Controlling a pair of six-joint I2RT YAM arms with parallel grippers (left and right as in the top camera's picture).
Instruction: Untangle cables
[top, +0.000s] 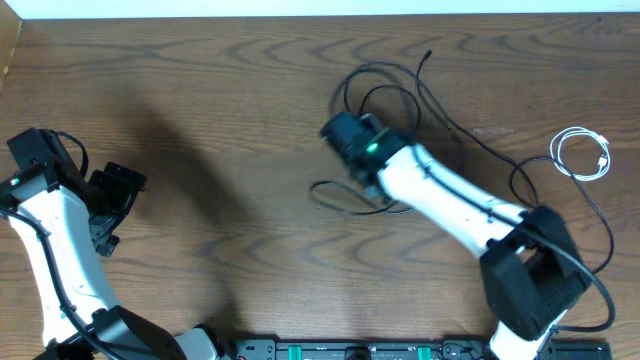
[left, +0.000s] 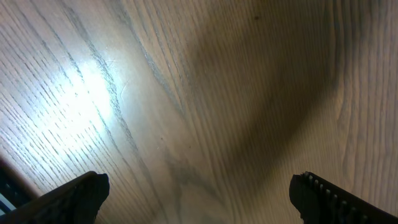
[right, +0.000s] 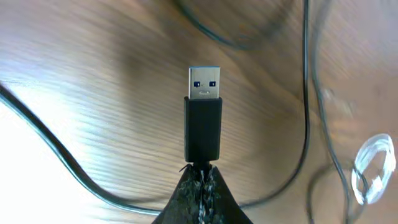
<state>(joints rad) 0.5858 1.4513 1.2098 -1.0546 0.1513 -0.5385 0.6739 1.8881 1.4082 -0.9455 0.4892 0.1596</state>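
Thin black cables lie in loops on the wooden table at centre right, and one black strand runs out to the left. A small white cable is coiled at the far right, also seen as the white coil. My right gripper sits over the black tangle, shut on a black cable just behind its USB plug, which sticks up from the fingertips. More black cable curves past it on the table. My left gripper is far left, open, its fingers wide apart over bare wood.
The thicker black cords fixed to the right arm loop near its base at the lower right. A rail with green connectors runs along the table's front edge.
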